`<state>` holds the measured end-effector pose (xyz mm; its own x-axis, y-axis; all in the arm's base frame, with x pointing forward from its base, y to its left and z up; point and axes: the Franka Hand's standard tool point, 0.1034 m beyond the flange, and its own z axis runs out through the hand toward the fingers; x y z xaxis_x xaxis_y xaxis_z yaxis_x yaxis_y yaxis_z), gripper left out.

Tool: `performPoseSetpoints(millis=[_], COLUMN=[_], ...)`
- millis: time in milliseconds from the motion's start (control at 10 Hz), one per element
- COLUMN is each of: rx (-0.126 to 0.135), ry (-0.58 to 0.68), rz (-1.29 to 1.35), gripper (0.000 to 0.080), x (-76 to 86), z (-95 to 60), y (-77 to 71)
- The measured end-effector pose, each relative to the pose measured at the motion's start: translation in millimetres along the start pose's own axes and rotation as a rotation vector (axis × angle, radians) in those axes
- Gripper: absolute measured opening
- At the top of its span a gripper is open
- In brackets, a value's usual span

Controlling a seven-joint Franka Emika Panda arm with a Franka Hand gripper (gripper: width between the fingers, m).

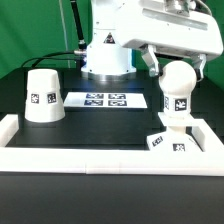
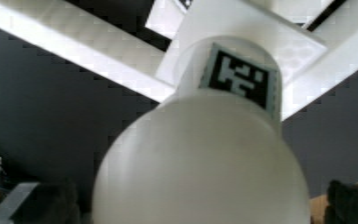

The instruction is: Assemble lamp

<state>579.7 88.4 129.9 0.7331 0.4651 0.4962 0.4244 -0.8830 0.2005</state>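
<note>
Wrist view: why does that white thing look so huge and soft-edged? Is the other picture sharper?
Wrist view: the bulb sits so close it fills the frame, edges soft, yet its tag is readable. Exterior view: evenly lit, bulb and shade bright against the black table, fine detail coarse.

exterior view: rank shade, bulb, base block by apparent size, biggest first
1. shade: looks largest.
2. bulb: taller but slimmer. It is close to the shade, so this ranking is unsure.
3. base block: clearly smallest.
</note>
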Motion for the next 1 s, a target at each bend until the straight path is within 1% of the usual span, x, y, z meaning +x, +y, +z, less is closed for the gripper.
performPoseSetpoints(millis=[100,300,400,500,600,800,1000], rx=[0.007,0.008,0.030,0.051,0.063,0.088,0.116], ry=[-0.025,-0.030,-0.115,-0.203,-0.261,-0.384,-0.531], rz=[0.001,0.002,0.000,-0.002,-0.002,0.000,-0.001], gripper=[0.0699,0.0699,0.0699,0.0699,0.0699,0.0699,0.0699], x=[0.9,-1.3,-7.0,-2.3,4.0,6.9,7.9], z=[-3.0,-1.0,3.7,5.6,5.7,6.9,7.8], y=[-0.3,-0.7,-2.0,0.6,3.8,5.3,2.2])
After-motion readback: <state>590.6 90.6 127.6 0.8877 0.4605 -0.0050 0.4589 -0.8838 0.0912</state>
